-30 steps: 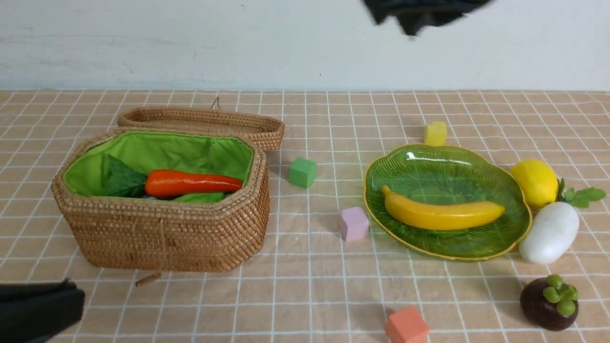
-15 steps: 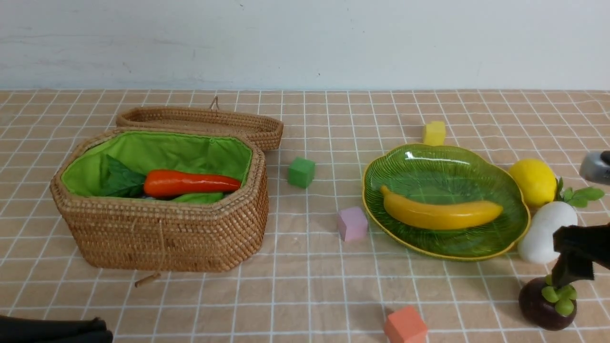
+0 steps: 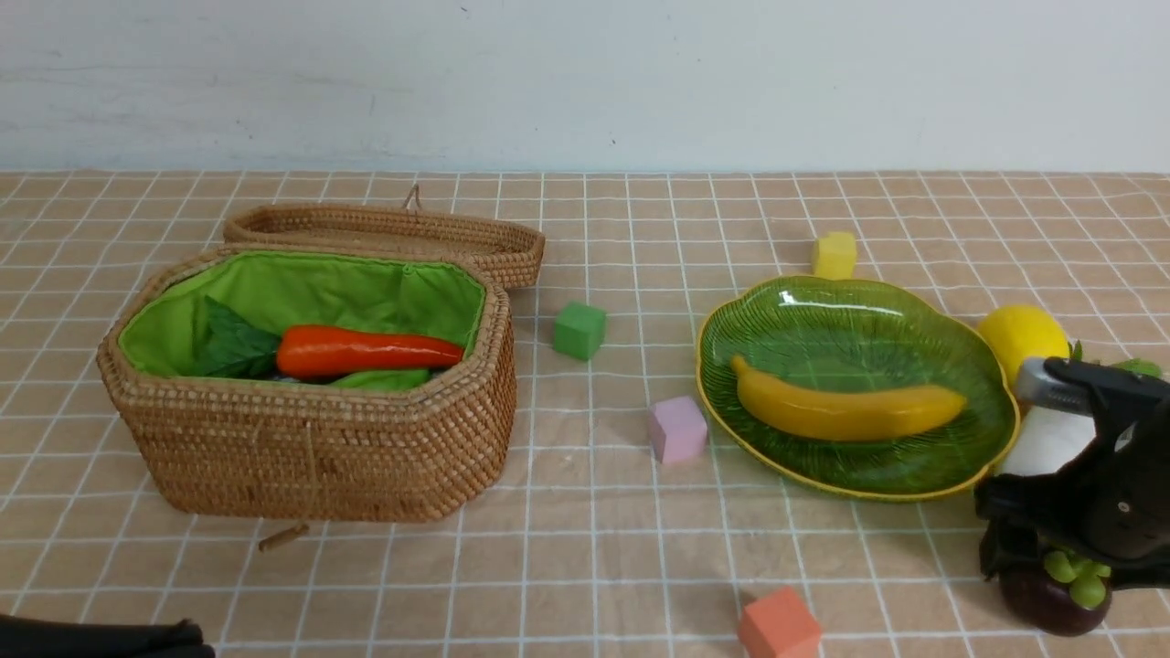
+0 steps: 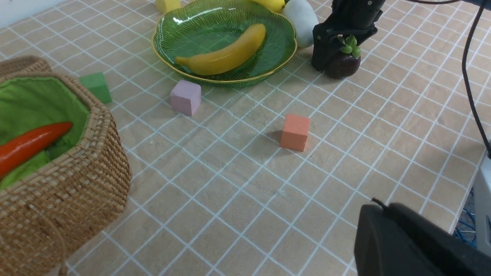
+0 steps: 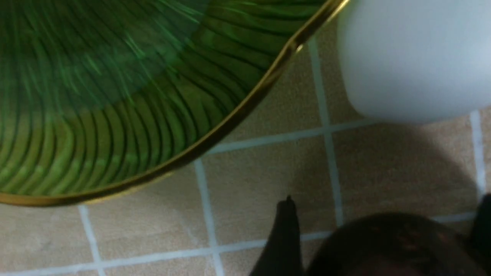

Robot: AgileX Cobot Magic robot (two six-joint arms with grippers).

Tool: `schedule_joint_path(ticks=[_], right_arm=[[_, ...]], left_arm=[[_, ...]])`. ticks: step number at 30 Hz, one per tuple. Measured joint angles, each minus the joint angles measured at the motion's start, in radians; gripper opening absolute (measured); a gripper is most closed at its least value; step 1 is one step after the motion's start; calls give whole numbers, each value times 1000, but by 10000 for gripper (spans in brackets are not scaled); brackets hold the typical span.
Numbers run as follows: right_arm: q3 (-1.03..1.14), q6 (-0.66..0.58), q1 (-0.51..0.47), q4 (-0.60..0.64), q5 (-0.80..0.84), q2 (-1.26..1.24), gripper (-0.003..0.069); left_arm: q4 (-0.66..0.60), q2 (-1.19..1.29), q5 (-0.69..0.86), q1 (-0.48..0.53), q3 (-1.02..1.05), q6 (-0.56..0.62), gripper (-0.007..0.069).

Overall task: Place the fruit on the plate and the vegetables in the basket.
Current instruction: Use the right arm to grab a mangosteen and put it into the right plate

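Observation:
The dark purple mangosteen (image 3: 1051, 603) with its green cap sits at the front right, and my right gripper (image 3: 1051, 562) stands open over it, one finger on each side. In the right wrist view the mangosteen (image 5: 383, 249) shows dark between the fingers (image 5: 285, 237). The banana (image 3: 845, 411) lies on the green plate (image 3: 859, 311). The lemon (image 3: 1015, 334) and white radish (image 3: 1042, 443) rest beside the plate's right rim, partly hidden by the arm. The carrot (image 3: 366, 352) lies in the basket (image 3: 311, 457). My left gripper (image 4: 378, 209) is shut and empty near the front left edge.
The shallow wicker lid (image 3: 384, 228) lies behind the basket. Foam cubes are scattered about: green (image 3: 579, 330), pink (image 3: 677, 429), orange (image 3: 779, 626) and yellow (image 3: 834, 255). The radish (image 5: 414, 57) and plate rim (image 5: 245, 111) lie close to the right gripper.
My right arm came down from the top of the view to the front right, opened its jaws and lowered them around the mangosteen. The left arm shifted slightly at the front left corner.

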Motion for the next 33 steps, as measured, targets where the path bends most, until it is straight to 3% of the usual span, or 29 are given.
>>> schedule_joint_path(ticks=[2, 6, 10, 17, 23, 25, 28, 33], right_arm=[[-2, -38, 0, -3, 0, 5, 547], [-23, -50, 0, 16, 73, 5, 548], [-98, -58, 20, 114, 177, -54, 548], [-349, -181, 116, 225, 92, -20, 548], [-584, -209, 137, 224, -1, 234, 548], [-618, -209, 137, 219, -2, 273, 566], [-668, -209, 137, 205, 13, 311, 664], [-702, -170, 100, 157, 162, 269, 661]], left_arm=[[0, 0, 0, 0, 0, 0, -9], [0, 0, -1, 0, 0, 0, -9], [0, 0, -46, 0, 1, 0, -8], [-5, 14, -220, 0, 1, 0, -6], [-7, 61, -309, 0, 1, 0, -6], [-7, 72, -311, 0, 1, 0, -3], [-10, 85, -313, 0, 1, 0, -1], [-11, 91, -315, 0, 1, 0, 1]])
